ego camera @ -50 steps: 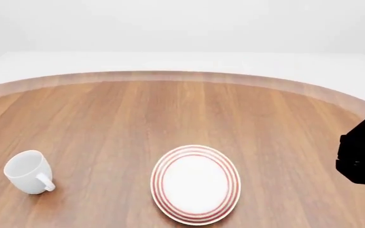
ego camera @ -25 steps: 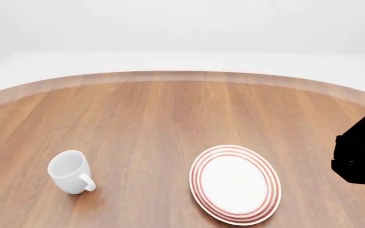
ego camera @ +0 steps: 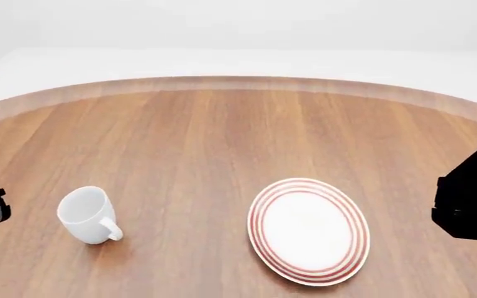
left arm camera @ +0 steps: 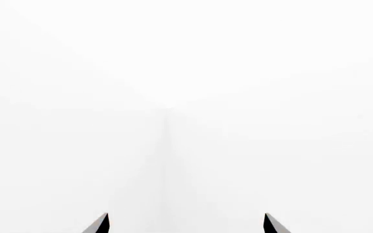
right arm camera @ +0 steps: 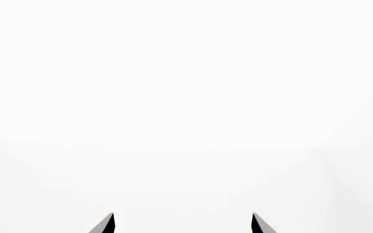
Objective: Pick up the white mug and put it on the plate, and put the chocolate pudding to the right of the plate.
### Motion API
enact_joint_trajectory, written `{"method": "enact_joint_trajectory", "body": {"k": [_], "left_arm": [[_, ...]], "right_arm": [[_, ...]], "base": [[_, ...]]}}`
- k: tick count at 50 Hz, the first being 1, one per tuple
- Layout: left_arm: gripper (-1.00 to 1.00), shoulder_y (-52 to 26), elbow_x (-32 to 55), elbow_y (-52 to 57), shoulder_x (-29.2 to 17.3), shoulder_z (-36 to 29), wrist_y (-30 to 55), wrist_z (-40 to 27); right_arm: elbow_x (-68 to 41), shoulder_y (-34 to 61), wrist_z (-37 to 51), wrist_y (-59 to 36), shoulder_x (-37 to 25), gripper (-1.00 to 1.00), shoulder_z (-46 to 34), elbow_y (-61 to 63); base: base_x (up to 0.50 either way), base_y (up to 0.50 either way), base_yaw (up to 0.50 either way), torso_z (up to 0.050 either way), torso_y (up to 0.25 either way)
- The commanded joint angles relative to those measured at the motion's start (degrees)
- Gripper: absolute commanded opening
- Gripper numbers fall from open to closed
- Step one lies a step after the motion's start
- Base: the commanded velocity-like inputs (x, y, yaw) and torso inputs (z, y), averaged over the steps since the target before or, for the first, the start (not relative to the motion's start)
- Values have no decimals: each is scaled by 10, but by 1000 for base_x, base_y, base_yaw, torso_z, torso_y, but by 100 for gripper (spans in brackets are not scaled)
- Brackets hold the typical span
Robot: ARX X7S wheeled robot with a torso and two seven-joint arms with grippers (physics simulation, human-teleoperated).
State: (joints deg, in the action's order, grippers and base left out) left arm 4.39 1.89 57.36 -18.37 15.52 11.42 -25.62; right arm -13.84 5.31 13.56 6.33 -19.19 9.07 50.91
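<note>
1. Since half a second earlier, the head view had tipped slightly, so the table's far edge sat higher in the picture; the white mug (ego camera: pixel 87 214) and the plate (ego camera: pixel 308 231) had barely shifted.
2. The white mug stood upright on the wooden table (ego camera: pixel 222 143), near the left, handle toward the viewer's right. No writing showed on it.
3. The plate, white with red rings, lay flat, well apart to the mug's right.
4. The chocolate pudding was nowhere in view.
5. The left gripper (left arm camera: pixel 185 224) showed two dark fingertips spread wide, holding nothing, against blank white.
6. The right gripper (right arm camera: pixel 182 224) was likewise spread wide and empty.
</note>
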Motion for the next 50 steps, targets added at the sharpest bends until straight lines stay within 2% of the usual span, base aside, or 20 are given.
{"method": "enact_joint_trajectory", "body": {"k": [1, 9, 13, 17, 22, 25, 28, 33, 38, 42, 50], "left_arm": [[100, -1, -13, -1, 9, 9, 16, 10], [100, -1, -16, 2, 9, 5, 21, 7], [100, -4, -11, 1, 11, 4, 26, 5], [100, -16, -19, 9, 11, -17, 68, 3], [100, -62, 28, 24, 31, -52, 183, 1], [100, -105, 80, 26, 40, -66, 280, -45], [100, -171, 153, 24, 58, -58, 421, -113], [100, -250, 191, 22, 73, -80, 537, -160], [100, -306, 205, 11, 75, -123, 601, -202], [100, -353, 211, -8, 98, -151, 660, -226], [100, -411, 215, -57, 113, -209, 704, -245]], "right_arm": [[11, 0, -11, 4, 8, 100, 11, -3], [13, -1, -10, 7, 7, 100, 8, -7], [14, -1, -9, 8, 6, 100, 7, -8], [14, -1, -8, 8, 5, 100, 7, -8], [14, -1, -7, 8, 4, 100, 5, -8], [13, -1, -6, 10, 4, 100, 6, -9], [12, -3, -6, 12, 3, 100, 5, -10], [10, -2, -5, 12, 2, 100, 4, -10], [10, -3, -4, 14, 2, 100, 3, -11], [10, -3, -3, 13, 1, 100, 1, -12], [7, -4, -2, 15, -1, 100, 0, -12]], "base": [[0, 0, 0, 0, -250], [0, 0, 0, 0, -250], [0, 0, 0, 0, -12], [0, 0, 0, 0, 0], [0, 0, 0, 0, 0], [0, 0, 0, 0, 0], [0, 0, 0, 0, 0], [0, 0, 0, 0, 0], [0, 0, 0, 0, 0], [0, 0, 0, 0, 0], [0, 0, 0, 0, 0]]}}
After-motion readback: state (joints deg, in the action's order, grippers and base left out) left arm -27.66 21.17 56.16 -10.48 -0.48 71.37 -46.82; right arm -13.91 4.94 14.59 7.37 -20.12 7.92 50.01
